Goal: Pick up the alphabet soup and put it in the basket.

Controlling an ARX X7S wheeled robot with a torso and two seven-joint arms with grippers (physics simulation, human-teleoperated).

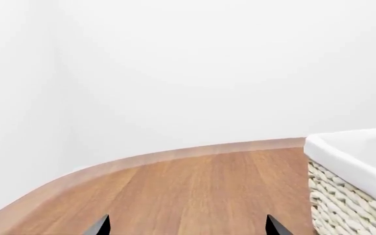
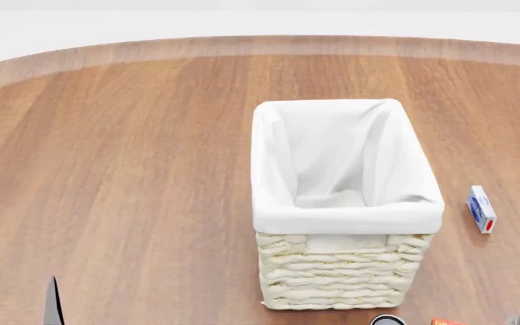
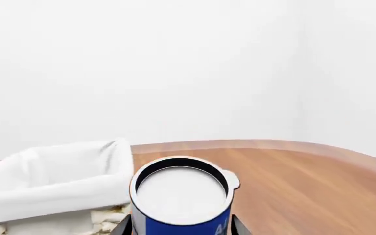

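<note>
Your left pincer [image 1: 186,228] is spread wide over bare tabletop [image 2: 116,169]. Basket [image 2: 343,203] mid-table, only its white liner [image 2: 332,162] inside. Small blue-white box [image 2: 481,209] lies right of it. Your right pincer [image 3: 180,230] grips the alphabet soup [image 3: 181,200], upright beside the basket.

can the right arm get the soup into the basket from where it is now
Probably yes. The right gripper holds the soup upright, with its lid about level with the basket rim close beside it. The basket's mouth is open and nothing stands between them. It likely needs a lift to clear the rim.
</note>
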